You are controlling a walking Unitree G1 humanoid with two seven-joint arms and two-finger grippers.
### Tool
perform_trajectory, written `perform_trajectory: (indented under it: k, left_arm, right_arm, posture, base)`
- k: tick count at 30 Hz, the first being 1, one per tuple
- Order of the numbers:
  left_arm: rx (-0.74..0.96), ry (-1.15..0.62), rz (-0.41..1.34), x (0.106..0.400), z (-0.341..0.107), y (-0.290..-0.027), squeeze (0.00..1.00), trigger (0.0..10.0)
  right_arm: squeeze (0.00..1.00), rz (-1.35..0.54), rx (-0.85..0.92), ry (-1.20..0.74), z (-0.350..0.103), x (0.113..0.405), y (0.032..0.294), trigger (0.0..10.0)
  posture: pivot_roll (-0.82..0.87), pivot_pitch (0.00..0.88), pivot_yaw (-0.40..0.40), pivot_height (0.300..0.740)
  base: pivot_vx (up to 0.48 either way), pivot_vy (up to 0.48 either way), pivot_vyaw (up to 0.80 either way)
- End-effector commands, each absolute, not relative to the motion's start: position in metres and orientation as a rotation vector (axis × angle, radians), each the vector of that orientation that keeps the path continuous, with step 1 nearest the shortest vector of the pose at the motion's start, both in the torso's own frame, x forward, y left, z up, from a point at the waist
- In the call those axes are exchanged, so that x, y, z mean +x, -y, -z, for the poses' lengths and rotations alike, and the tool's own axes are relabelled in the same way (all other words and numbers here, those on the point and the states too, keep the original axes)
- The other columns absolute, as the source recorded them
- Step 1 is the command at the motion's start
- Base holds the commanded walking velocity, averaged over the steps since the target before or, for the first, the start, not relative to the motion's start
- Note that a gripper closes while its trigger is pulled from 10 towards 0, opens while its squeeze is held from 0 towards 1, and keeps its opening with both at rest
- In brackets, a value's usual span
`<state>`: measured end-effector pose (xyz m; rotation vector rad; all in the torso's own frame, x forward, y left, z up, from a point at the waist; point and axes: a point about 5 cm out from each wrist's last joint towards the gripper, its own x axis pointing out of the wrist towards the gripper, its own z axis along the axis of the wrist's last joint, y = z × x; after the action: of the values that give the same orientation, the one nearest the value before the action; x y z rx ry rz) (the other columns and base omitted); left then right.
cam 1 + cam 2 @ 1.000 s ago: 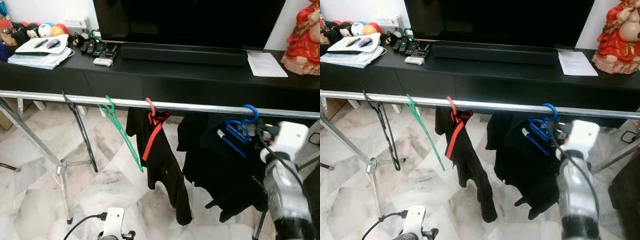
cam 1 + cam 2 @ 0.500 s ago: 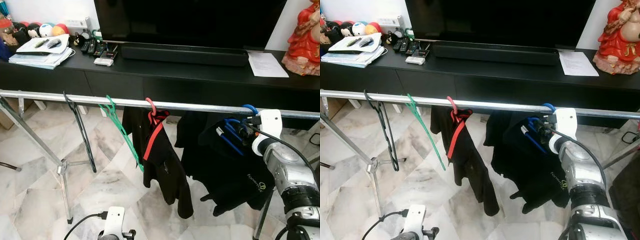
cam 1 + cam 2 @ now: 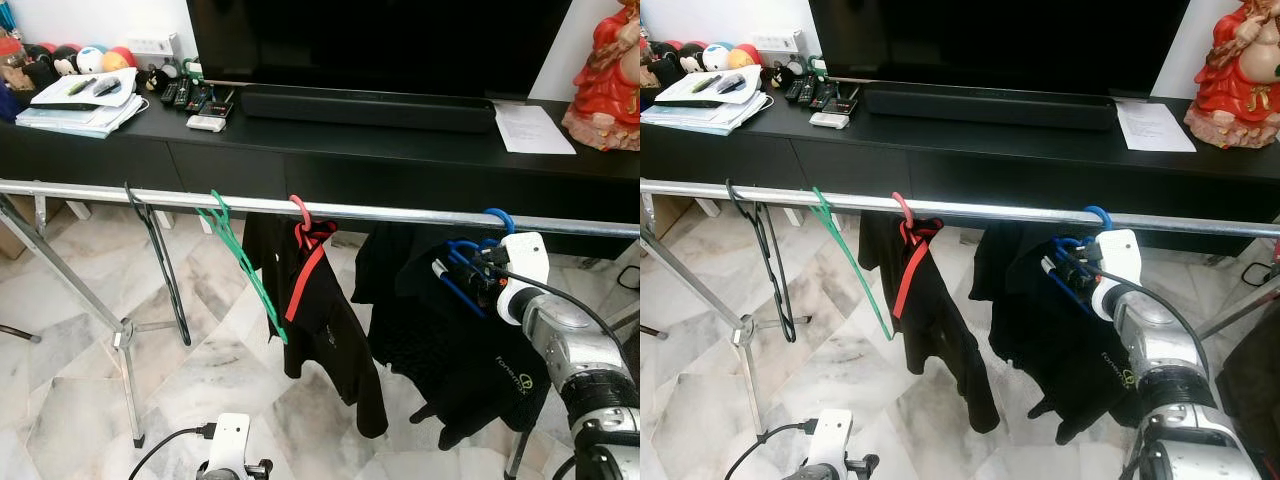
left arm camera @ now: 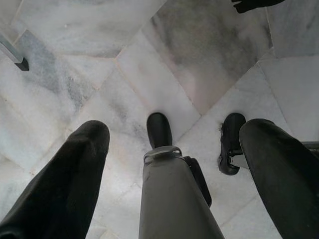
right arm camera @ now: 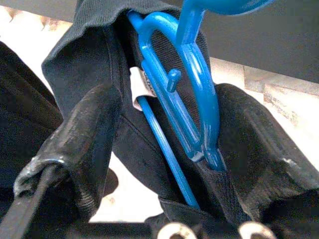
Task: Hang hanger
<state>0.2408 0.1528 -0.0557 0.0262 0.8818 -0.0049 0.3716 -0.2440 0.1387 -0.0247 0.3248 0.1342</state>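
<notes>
Far to the right gripper's (image 3: 482,272) left on the rail (image 3: 80,192) hang a black hanger (image 3: 160,262), a green hanger (image 3: 245,270) and a red hanger (image 3: 306,262) with a black garment, leaving open rail between them. The left gripper (image 4: 164,149) hangs idle, fingers spread over the floor. The right gripper's fingers (image 5: 84,149) sit either side of the blue hanger (image 5: 192,104), its hook already over the rail just above; whether they pinch it, I cannot tell. Backing off toward the robot looks unobstructed.
</notes>
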Motion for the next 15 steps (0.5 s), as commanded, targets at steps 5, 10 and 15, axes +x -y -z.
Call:
perform_trajectory:
  k: [5,10,15]
  left_arm:
    - [0.017,-0.918,-0.003,0.232,0.061,-0.153,0.0,10.0]
    - [0.015,-0.918,-0.003,0.232,0.061,-0.153,0.0,10.0]
    - [0.012,-0.917,-0.005,0.232,0.061,-0.153,0.0,10.0]
  right_arm:
    - [0.0,-0.144,-0.002,-0.314,-0.14,0.375,0.239,0.0]
    - [0.0,-0.164,0.007,-0.316,-0.136,0.377,0.23,0.0]
    - [0.0,-0.164,0.02,-0.323,-0.131,0.377,0.226,0.0]
  posture:
    - [0.05,0.191,-0.031,0.74]
    - [0.05,0.191,-0.03,0.74]
    - [0.06,0.192,-0.031,0.74]
  base:
    - [0.0,0.0,0.0]
    - [0.0,0.0,0.0]
    - [0.0,0.0,0.0]
